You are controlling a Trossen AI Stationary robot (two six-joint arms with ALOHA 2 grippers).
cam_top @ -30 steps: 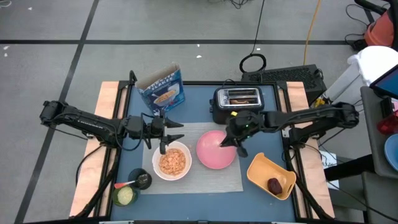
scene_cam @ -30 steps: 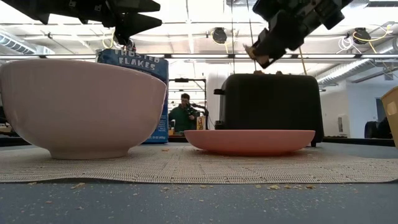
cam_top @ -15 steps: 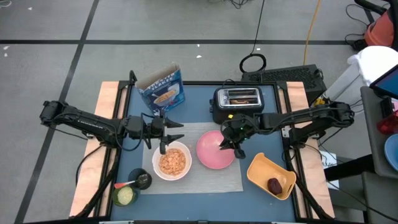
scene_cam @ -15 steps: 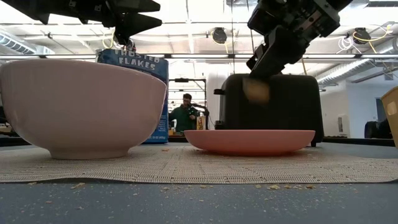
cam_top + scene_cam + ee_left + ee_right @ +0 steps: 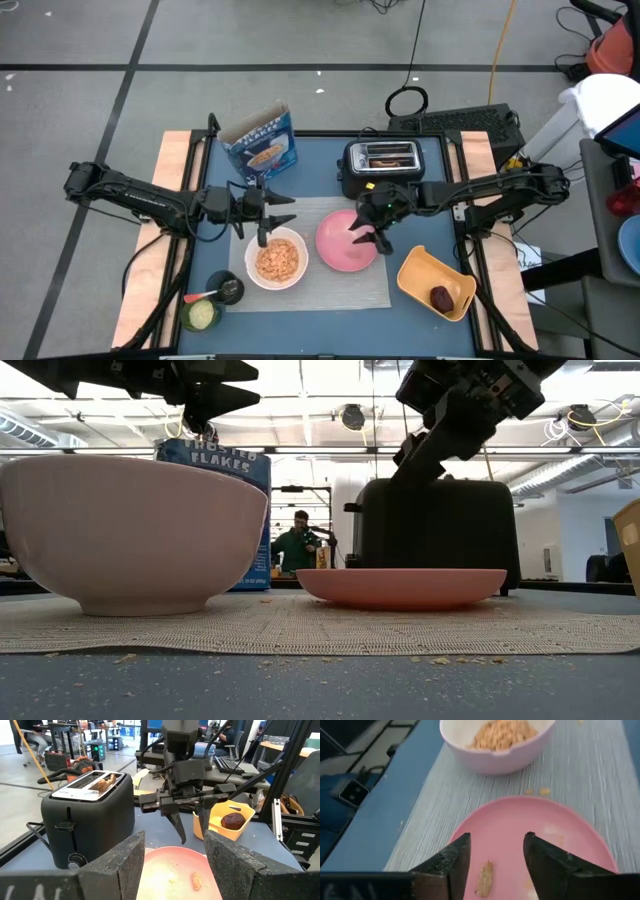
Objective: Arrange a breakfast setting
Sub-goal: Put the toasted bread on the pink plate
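Setting: robotics lab or workshop, open-plan, industrial interior.

Evidence, high view: blue-topped table (image 5: 318, 165) on grey concrete floor marked with dark tape lines; at 12 o'clock from the table, a coiled black cable (image 5: 407, 101) and an orange cord (image 5: 495, 50) trailing across the floor; at 1 o'clock, a keyboard (image 5: 470, 121).

Evidence, low view: exposed ceiling with pipes and ducting (image 5: 320, 420), hanging cables, bright strip lighting; a person (image 5: 297, 544) at a workstation beyond the table.

Evidence, left wrist view: workbenches with equipment (image 5: 100, 747), black metal frame struts (image 5: 287, 765), a second keyboard (image 5: 228, 764), a seated person (image 5: 34, 735) at far desks.
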